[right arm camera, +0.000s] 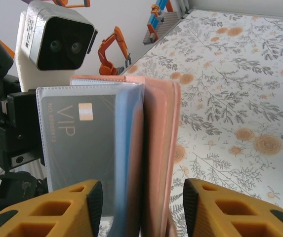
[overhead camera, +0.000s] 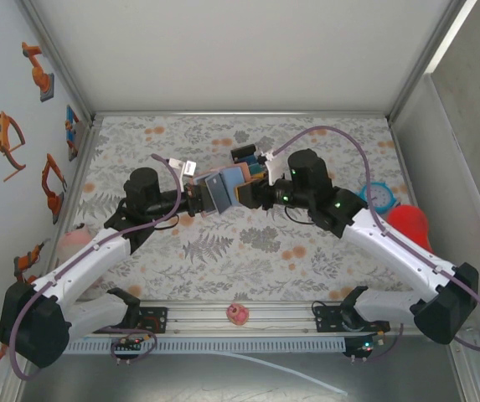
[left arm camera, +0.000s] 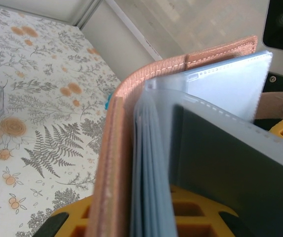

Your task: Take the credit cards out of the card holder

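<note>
a: holding the card holder (overhead camera: 219, 193) up off the floral counter (overhead camera: 248, 251), between both arms. why?
b: clamping it in the left jaws, probably steadying it and presenting the clear sleeves to the other side.
a: and the right jaws?
b: standing apart, straddling the tan cover and sleeves, pinching nothing yet. likely about to take over the holder itself, the grey vip card (right arm camera: 77, 143) sitting inside its sleeve, not yet drawn out.
</note>
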